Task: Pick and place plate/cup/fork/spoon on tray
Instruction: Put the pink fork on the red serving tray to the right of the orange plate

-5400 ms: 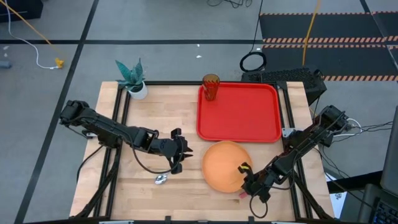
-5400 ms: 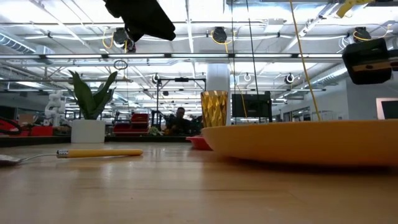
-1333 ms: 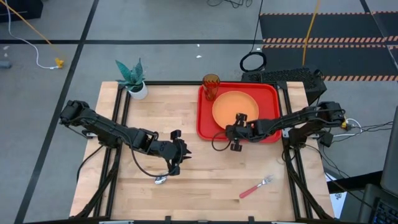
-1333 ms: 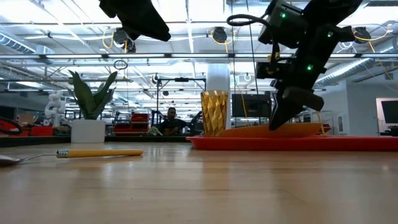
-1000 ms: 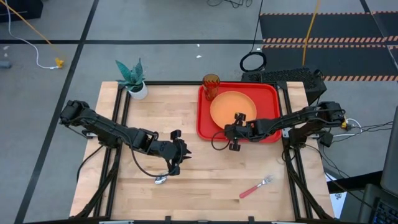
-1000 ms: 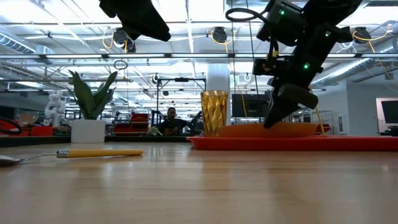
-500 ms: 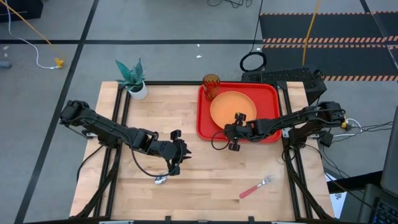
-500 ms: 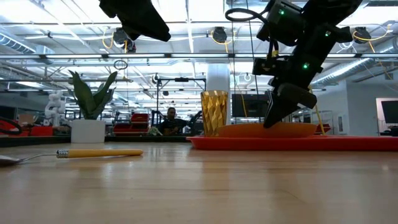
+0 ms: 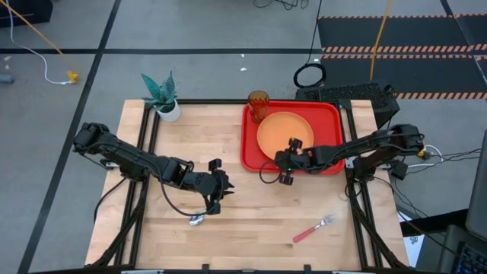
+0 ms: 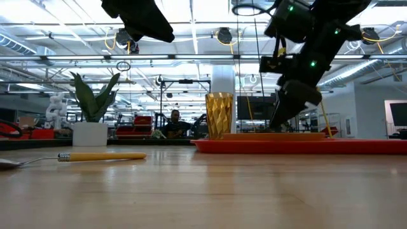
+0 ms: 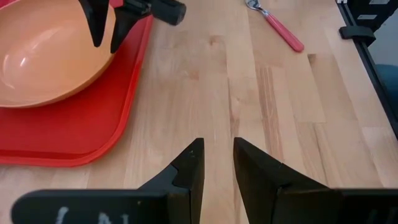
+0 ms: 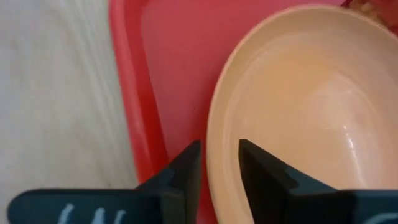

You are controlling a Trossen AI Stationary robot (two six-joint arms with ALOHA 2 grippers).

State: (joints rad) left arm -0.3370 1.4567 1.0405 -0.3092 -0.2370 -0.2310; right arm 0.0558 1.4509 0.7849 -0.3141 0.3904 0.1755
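Observation:
The orange plate lies flat in the red tray, next to the amber cup, which stands in the tray's far left corner. My right gripper is open over the plate's near rim, one finger on each side of it and pointing down. My left gripper hovers over bare wood left of the tray, its fingers a narrow gap apart and empty. The yellow-handled spoon lies on the table below and in front of it. The red-handled fork lies near the table's front right.
A white pot with a teal plant stands at the table's far left corner. Bare wood lies between the tray's near edge and the fork, and across the middle of the table.
The plate, held tilted with one side raised off the tray, has come down and now lies flat in the tray. My right gripper has risen slightly above it. My left arm has kept still.

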